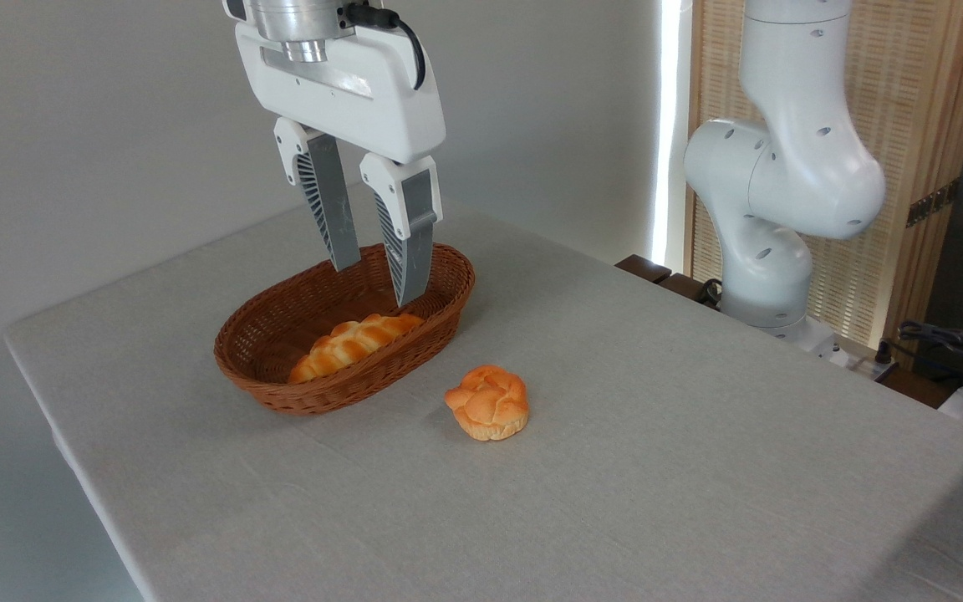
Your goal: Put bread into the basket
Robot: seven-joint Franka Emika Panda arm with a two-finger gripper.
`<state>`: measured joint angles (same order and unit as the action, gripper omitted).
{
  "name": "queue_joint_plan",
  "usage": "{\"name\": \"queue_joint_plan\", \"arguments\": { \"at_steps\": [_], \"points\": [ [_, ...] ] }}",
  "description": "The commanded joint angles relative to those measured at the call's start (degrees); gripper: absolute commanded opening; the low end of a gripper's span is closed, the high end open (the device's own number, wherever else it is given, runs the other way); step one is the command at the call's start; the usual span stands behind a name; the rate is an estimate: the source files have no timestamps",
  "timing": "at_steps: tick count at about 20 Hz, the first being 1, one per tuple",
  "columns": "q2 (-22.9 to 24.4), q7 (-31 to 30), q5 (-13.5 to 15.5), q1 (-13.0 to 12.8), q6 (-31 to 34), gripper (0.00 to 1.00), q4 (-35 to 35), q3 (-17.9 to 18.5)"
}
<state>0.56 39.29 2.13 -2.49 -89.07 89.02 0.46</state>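
**Jaws apart over the basket, bun on the table**

Jaws stand apart and hold nothing; the gripper (375, 280) hangs tips-down above the far half of the basket (277, 368), its ribbed grey fingers (333, 209) clear of the weave.

Bread (488, 402): small round knotted bun, glossy orange-gold crust, paler at the base. It sits on the table (657, 468), outside the basket, just off the basket's near right side and not touching it. Nothing lies between bun and rim.

Basket: oval, reddish-brown wicker, shallow, sides flared outward. Inside lies a long braided loaf (354, 344), golden, set lengthwise along the near wall. The far part of the basket floor shows bare weave.

Arm pose: white hand block tilted slightly, wrist flange and black cable at the top of frame. The arm's base column and elbow joints (782, 184) stand at the right rear corner of the table, well apart from the bun.

Table: covered in pale grey cloth, fine weave, flat. Behind the base, a slatted wooden screen (916, 125); cables and connectors (950, 343) at the far right edge. Plain grey wall behind.
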Motion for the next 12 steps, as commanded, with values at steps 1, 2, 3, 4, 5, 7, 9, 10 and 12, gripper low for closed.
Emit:
{"name": "queue_joint_plan", "arguments": {
  "at_steps": [1,2,3,4,5,7,9,10,12],
  "points": [
    [-0.4,-0.6,0.8,-0.2,-0.7,1.0,-0.8,0.4],
    [-0.4,-0.6,0.9,-0.2,-0.8,1.0,-0.8,0.4],
    [-0.3,-0.6,0.8,-0.2,-0.8,1.0,-0.8,0.4],
    [-0.3,-0.6,0.8,-0.2,-0.8,1.0,-0.8,0.3],
    [-0.3,-0.6,0.8,-0.2,-0.7,1.0,-0.8,0.2],
    [-0.2,-0.6,0.8,-0.3,-0.7,1.0,-0.7,0.4],
    [-0.2,-0.6,0.8,-0.4,-0.7,1.0,-0.3,0.2],
    [0.0,-0.6,0.9,-0.4,-0.7,1.0,0.2,0.2],
    [1.5,-0.5,0.9,-0.3,-1.0,1.0,2.2,0.2]
  ]
}}
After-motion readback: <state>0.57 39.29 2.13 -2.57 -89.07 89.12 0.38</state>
